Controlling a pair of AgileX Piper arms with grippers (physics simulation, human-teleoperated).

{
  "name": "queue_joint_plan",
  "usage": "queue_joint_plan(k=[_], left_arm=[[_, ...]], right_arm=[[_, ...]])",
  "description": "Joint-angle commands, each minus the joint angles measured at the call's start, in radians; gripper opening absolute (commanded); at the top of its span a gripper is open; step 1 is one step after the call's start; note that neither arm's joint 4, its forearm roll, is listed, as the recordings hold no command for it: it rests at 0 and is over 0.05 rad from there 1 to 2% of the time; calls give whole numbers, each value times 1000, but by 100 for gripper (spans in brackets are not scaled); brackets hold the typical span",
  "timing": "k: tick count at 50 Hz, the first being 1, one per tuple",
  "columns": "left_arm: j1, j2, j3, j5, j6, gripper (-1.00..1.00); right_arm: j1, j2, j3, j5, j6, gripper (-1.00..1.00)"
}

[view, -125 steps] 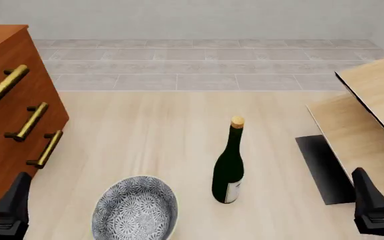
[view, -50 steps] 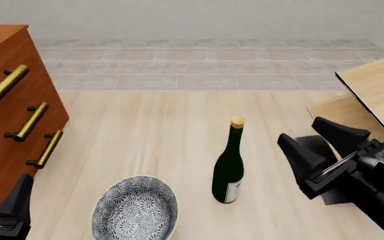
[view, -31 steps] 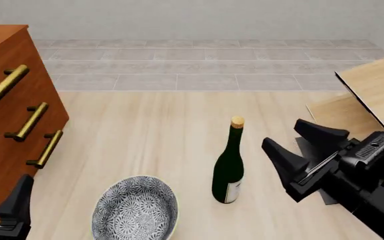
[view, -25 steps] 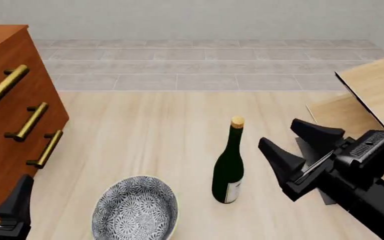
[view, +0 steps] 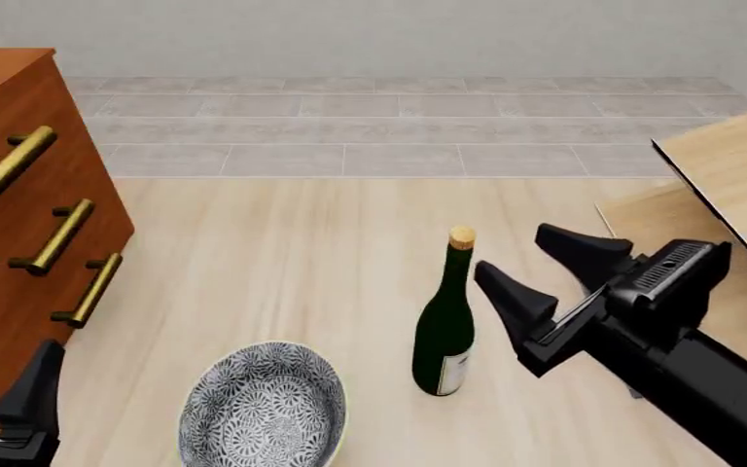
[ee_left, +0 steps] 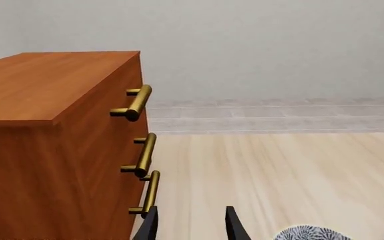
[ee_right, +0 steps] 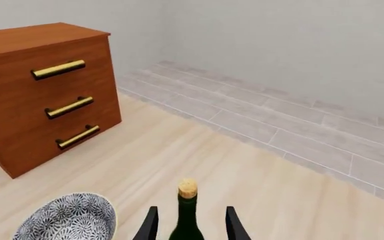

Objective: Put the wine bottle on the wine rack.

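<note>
The wine bottle (view: pixel 445 336) stands upright on the table near the middle, dark green with a tan cork (view: pixel 462 236) and a white label low down. My right gripper (view: pixel 539 270) is open just right of the bottle at neck height, fingers pointing left, not touching it. In the right wrist view the bottle's neck (ee_right: pixel 186 220) rises between the open fingers of the right gripper (ee_right: pixel 189 224). The pale-wood wine rack (view: pixel 734 170) stands at the right edge, behind the right arm. My left gripper (view: pixel 11 394) rests open and empty at the lower left; it also shows in the left wrist view (ee_left: pixel 190 227).
A reddish-brown drawer cabinet (view: pixel 23 224) with brass handles stands at the left, right by the left gripper; it also shows in the left wrist view (ee_left: pixel 52 150). A patterned grey bowl (view: pixel 266 404) sits front left of the bottle.
My right arm has come in from the lower right and moved left and up toward the bottle, gripper open throughout. The bottle, bowl and left arm have not moved.
</note>
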Motion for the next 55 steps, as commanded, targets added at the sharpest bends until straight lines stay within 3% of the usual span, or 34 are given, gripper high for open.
queue_joint_plan(k=[1,55], left_arm=[[2,0,0,1,0,100],[24,0,0,5,-15,100]], right_arm=[[13,63,-4,-54,7,100],[16,297,-32,-219,15,100]])
